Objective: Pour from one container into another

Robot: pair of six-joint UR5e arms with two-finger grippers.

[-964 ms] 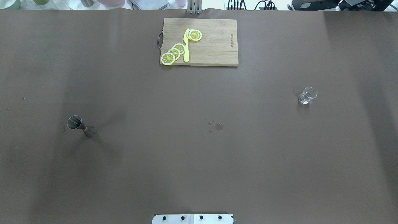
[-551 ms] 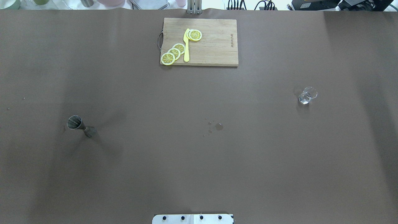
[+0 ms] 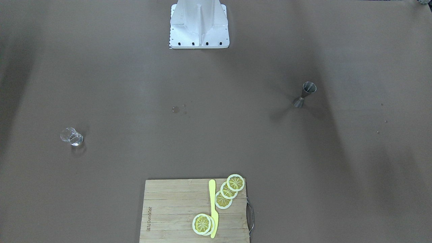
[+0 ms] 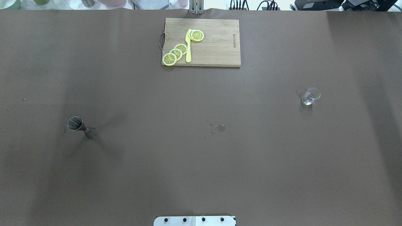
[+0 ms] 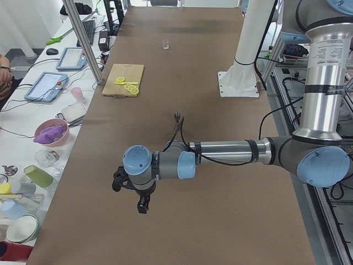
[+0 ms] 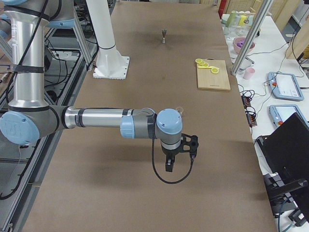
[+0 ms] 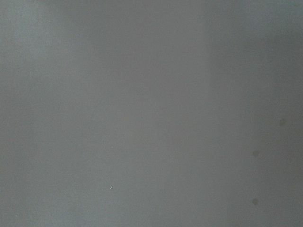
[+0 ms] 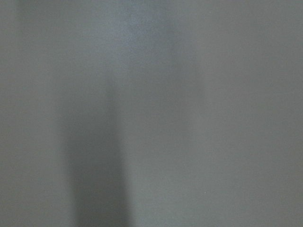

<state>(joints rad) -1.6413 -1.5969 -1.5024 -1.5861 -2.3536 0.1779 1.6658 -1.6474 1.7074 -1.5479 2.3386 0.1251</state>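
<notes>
We see the glass cup [image 4: 310, 96] upright on the right of the tabletop [image 4: 201, 175] and the jigger [image 4: 81, 126] upright at far left, well apart. Wet spots [image 4: 221, 127] lie between them. The cutting board [image 4: 216, 44] with lemon slices [image 4: 175, 53] sits at the far edge. Left gripper [image 5: 135, 194] and right gripper [image 6: 177, 153]: can't tell whether open or closed.

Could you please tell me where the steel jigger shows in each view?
Exterior front-facing: jigger right of centre.
Overhead exterior: left side.
Exterior left: centre.
Exterior right: top centre.
Left wrist: absent.
Right wrist: absent.
Shared landmark: the cutting board.
</notes>
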